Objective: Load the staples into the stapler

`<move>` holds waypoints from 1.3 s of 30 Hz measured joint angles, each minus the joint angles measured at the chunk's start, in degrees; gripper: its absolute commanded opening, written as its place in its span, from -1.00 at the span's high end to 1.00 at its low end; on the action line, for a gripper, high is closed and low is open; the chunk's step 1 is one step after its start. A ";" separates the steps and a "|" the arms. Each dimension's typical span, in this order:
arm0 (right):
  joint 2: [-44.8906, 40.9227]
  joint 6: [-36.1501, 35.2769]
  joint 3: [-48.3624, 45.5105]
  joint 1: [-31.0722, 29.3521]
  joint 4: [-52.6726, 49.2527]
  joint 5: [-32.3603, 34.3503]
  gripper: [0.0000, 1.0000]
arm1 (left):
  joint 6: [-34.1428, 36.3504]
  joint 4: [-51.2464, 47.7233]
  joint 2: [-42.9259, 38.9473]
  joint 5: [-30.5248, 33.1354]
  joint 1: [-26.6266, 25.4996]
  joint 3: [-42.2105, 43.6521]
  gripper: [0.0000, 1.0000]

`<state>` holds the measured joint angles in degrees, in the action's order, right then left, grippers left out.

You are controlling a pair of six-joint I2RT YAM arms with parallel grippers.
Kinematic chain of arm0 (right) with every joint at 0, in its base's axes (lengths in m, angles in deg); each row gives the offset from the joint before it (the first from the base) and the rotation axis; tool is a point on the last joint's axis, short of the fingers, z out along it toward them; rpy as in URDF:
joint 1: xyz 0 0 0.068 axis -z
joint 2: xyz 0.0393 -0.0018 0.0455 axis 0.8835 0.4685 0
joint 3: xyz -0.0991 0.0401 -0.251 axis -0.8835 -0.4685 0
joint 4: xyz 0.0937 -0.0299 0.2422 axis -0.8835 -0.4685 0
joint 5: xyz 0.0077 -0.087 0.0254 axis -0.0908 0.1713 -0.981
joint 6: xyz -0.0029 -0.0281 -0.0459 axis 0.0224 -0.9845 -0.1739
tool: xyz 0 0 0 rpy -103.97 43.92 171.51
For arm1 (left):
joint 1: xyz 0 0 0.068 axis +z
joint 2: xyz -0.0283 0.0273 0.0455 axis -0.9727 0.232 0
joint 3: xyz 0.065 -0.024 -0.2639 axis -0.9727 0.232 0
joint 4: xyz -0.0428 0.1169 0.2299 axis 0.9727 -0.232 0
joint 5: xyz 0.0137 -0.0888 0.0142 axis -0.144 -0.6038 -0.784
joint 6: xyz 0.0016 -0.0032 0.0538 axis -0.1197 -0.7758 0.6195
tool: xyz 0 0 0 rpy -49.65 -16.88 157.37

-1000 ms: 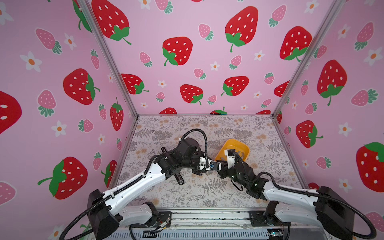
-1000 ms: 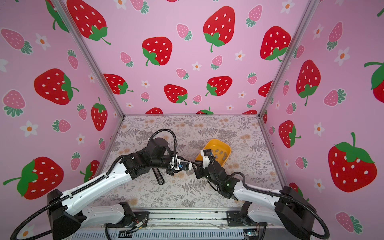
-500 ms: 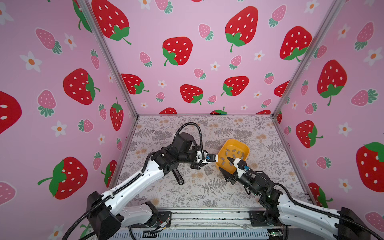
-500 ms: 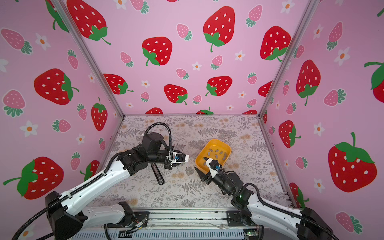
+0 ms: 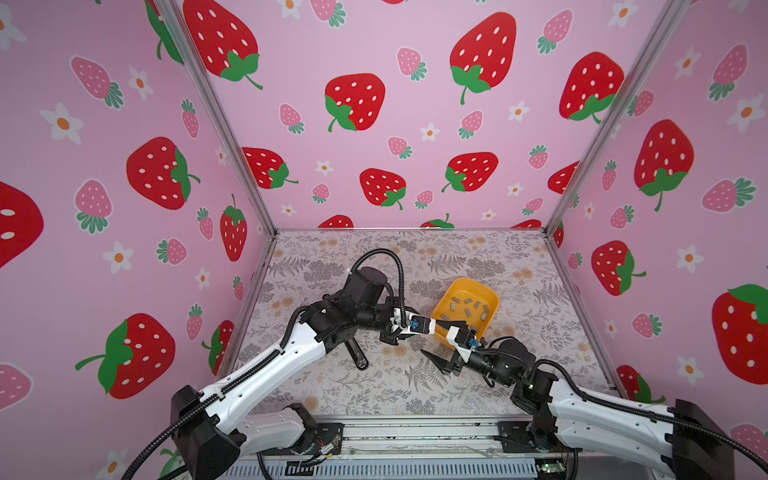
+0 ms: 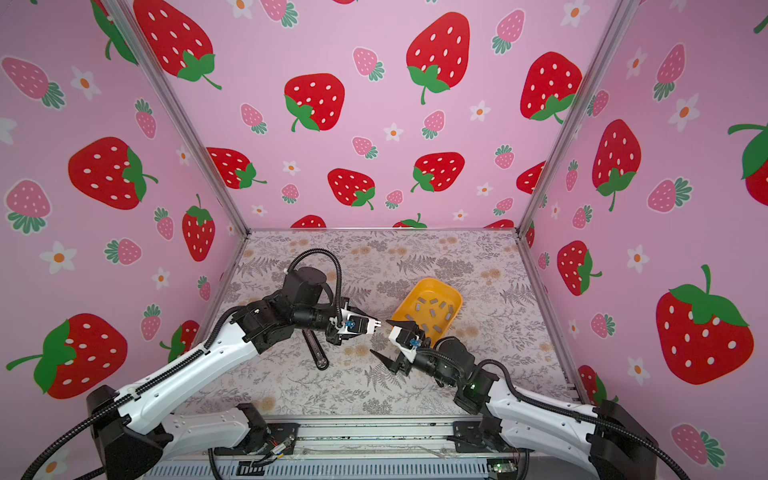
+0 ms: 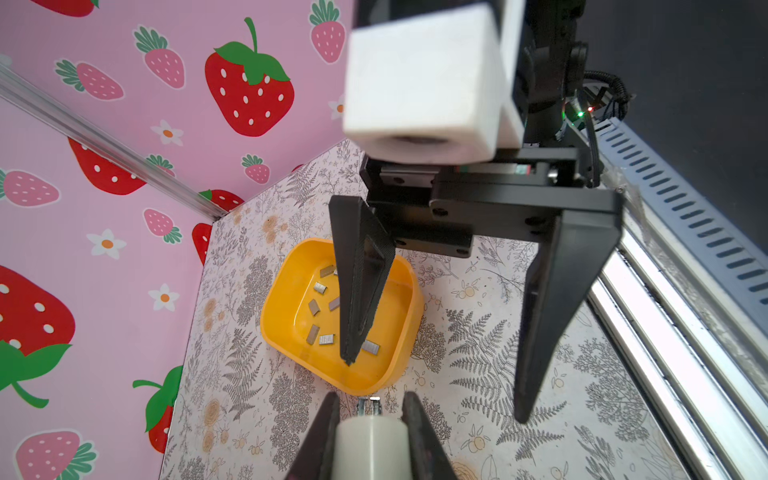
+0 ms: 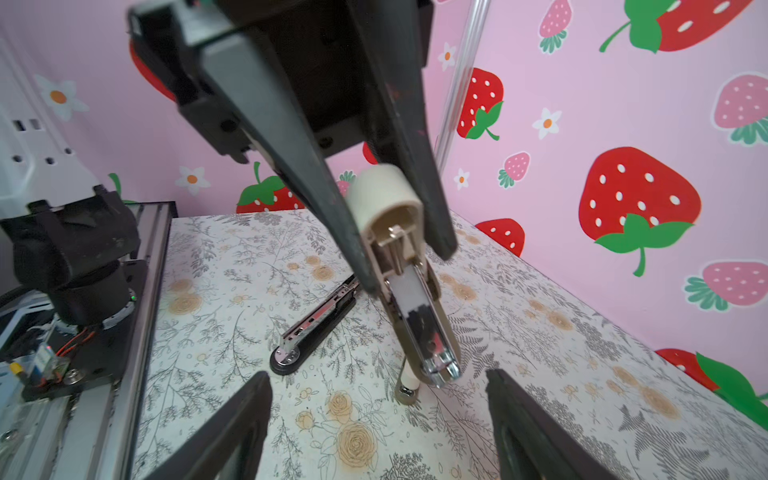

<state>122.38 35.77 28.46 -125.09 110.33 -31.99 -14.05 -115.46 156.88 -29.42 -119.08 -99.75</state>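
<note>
In the tray (image 5: 442,305) (image 6: 406,305) (image 7: 401,307): the staples (image 5: 468,300) (image 6: 434,300) (image 7: 326,339) lie loose at mixed angles. They are short grey metal strips. The tray is yellow plastic with rounded corners and sits right of centre on the surface (image 5: 374,399).
Left pincer (image 7: 371,397) (image 8: 407,270): clamped tight on the cream stapler (image 8: 388,195) (image 7: 372,444), one black finger on each side of its rounded end. Its tip is just beside the tray's near left corner.
Cream stapler: a matte cream shell, opened up, with a shiny chrome channel pointing away from the pincer. A slim cream base hangs below it, over the surface. I cannot tell whether a strip lies in the channel.
Black stapler (image 5: 358,353) (image 6: 316,353) (image 8: 316,328): flat on the surface under the left arm, well apart from the tray. It has a black base with a round end and a chrome rail on top.
Right pincer (image 7: 434,390) (image 6: 379,336): jaws spread wide with nothing between them. Its long tapered black fingers face the left pincer, near the tray's near edge.
Change: a second ago the right pincer was nearly closed, right at the cream stapler. It has since drawn back toward the near edge and opened. The left pincer has kept its grip and shifted a little left, away from the tray. The black stapler and the tray have not moved.
Surface: a pale sheet printed with grey ferns and tan flowers.
</note>
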 measured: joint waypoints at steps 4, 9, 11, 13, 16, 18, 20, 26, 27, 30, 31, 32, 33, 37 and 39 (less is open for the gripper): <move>-1.16 -1.51 -1.33 -0.85 1.03 -0.63 -0.71 | 0.92 -2.14 0.31 -1.66 -0.26 -0.44 1.00; -0.87 -1.88 -2.03 -1.07 1.92 -1.05 -0.67 | 1.90 -3.91 0.44 -3.80 -1.40 -0.68 1.00; -0.48 -1.95 -2.03 -1.27 2.21 -1.42 -0.64 | 2.23 -4.74 0.55 -4.68 -1.75 -1.11 1.00; 0.09 -2.19 -2.03 -1.57 2.47 -1.73 -0.60 | 2.58 -5.31 0.61 -5.18 -2.08 -1.55 1.00; 0.92 -2.34 -2.01 -2.21 3.28 -1.75 -0.48 | 3.13 -5.81 0.61 -5.86 -2.51 -1.90 1.00; 1.46 -2.36 -2.01 -2.56 3.80 -1.68 -0.42 | 3.48 -6.32 0.74 -6.34 -2.78 -2.05 1.00; 2.91 -2.14 -1.86 -2.93 4.85 -1.29 -0.34 | 4.07 -6.99 1.01 -6.88 -3.10 -2.23 1.00; 6.21 -1.36 -1.73 -3.63 6.69 1.09 -0.21 | 5.09 -8.85 1.20 -8.11 -3.63 -2.34 1.00; 6.51 -1.29 -1.73 -3.67 6.99 1.46 -0.20 | 5.38 -9.01 1.25 -8.15 -3.65 -2.36 1.00; 6.95 -1.14 -1.68 -3.69 7.74 2.34 -0.15 | 5.95 -9.44 1.42 -8.17 -3.69 -2.69 1.00; 6.97 -1.09 -1.68 -3.69 8.02 2.43 -0.13 | 6.08 -9.60 1.60 -8.20 -3.76 -2.86 1.00; 6.97 -1.03 -1.66 -3.72 8.28 2.51 -0.11 | 6.14 -9.73 1.79 -8.22 -3.76 -2.95 1.00; 6.97 -0.85 -1.64 -3.74 8.52 2.54 -0.09 | 6.19 -9.92 1.99 -8.26 -3.80 -3.04 1.00; 6.97 -0.13 -1.40 -4.02 9.44 2.32 -0.08 | 6.38 -10.58 2.58 -8.48 -4.02 -3.10 1.00; 6.97 0.00 -1.36 -4.07 9.79 2.05 -0.08 | 6.60 -10.67 2.75 -8.52 -4.09 -3.13 1.00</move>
<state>129.36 35.77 27.11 -129.16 120.13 -29.94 -7.45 -126.12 159.63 -37.94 -123.17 -102.87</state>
